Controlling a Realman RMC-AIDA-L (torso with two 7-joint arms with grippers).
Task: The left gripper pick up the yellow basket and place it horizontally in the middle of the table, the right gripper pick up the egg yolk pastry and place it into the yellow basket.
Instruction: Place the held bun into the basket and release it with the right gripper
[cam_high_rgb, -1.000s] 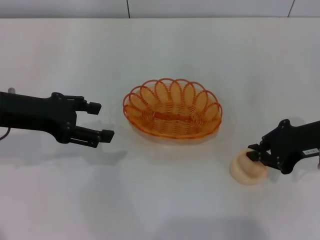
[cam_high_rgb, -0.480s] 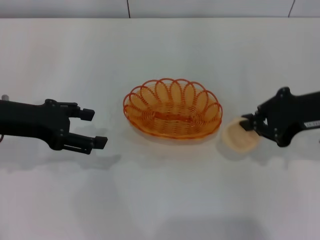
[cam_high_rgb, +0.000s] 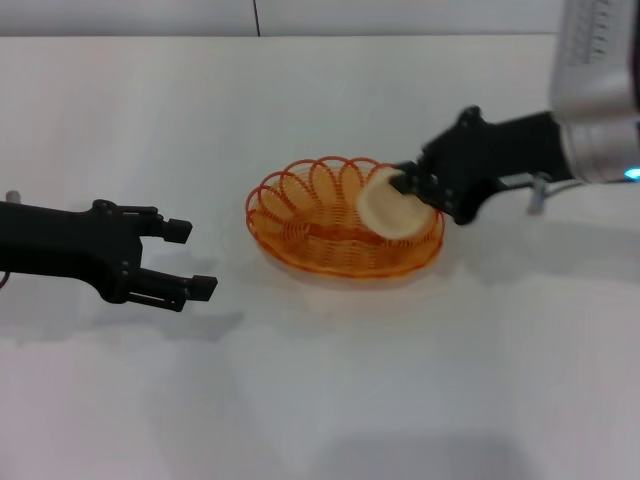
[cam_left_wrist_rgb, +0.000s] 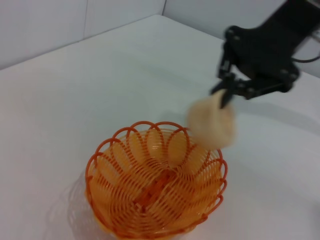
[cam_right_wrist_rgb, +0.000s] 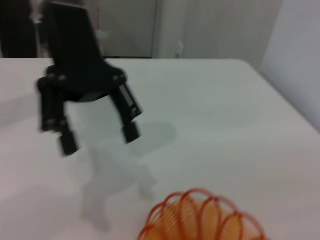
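The yellow basket (cam_high_rgb: 340, 225) lies flat in the middle of the white table (cam_high_rgb: 320, 400); it also shows in the left wrist view (cam_left_wrist_rgb: 155, 192) and partly in the right wrist view (cam_right_wrist_rgb: 210, 220). My right gripper (cam_high_rgb: 405, 185) is shut on the egg yolk pastry (cam_high_rgb: 388, 206) and holds it above the basket's right side, clear of the bottom. The pastry (cam_left_wrist_rgb: 212, 122) and that gripper (cam_left_wrist_rgb: 225, 95) show in the left wrist view. My left gripper (cam_high_rgb: 190, 258) is open and empty, left of the basket, apart from it; it also shows in the right wrist view (cam_right_wrist_rgb: 97, 137).
A wall runs along the table's far edge (cam_high_rgb: 300, 36). The right arm's pale cylindrical section (cam_high_rgb: 595, 90) reaches in from the upper right.
My right gripper has lifted the pastry off the table at the right and carried it left and up, over the basket's right side. My left gripper has drawn back a little to the left.
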